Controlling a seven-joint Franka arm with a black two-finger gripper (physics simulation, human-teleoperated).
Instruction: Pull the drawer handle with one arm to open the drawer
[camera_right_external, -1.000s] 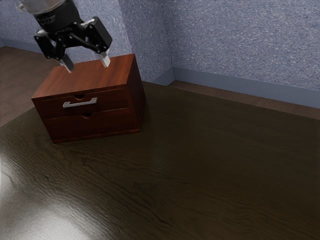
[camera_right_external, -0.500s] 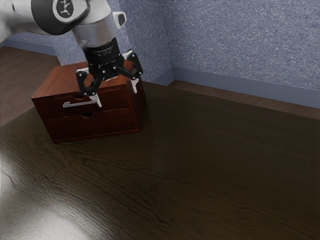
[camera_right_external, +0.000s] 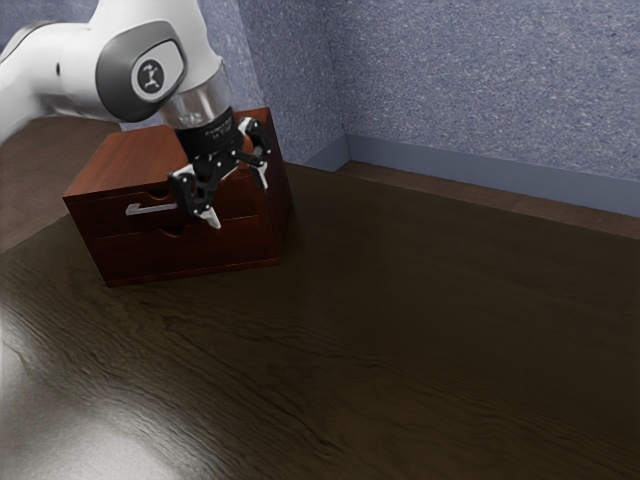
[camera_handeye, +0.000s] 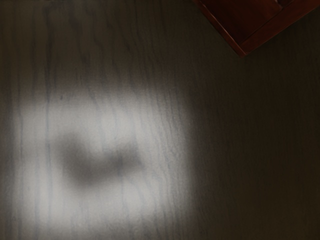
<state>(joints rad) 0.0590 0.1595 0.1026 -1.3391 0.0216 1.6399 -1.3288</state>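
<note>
In the exterior view my gripper (camera_right_external: 238, 202) hangs with its fingers spread wide and nothing between them, close in front of the wooden cabinet (camera_right_external: 180, 255) on the dark table (camera_right_external: 400, 330). The drawer handle (camera_right_external: 150, 209) sits on the upper drawer (camera_right_external: 105, 218), whose front lies flush with the cabinet. The lower fingertip is just beside the handle's end toward the exterior view's right.

In the wrist view I see the table (camera_handeye: 100, 75) with a bright patch, a dark shadow (camera_handeye: 90, 162) in it, and one corner of the cabinet (camera_handeye: 245, 20).
</note>
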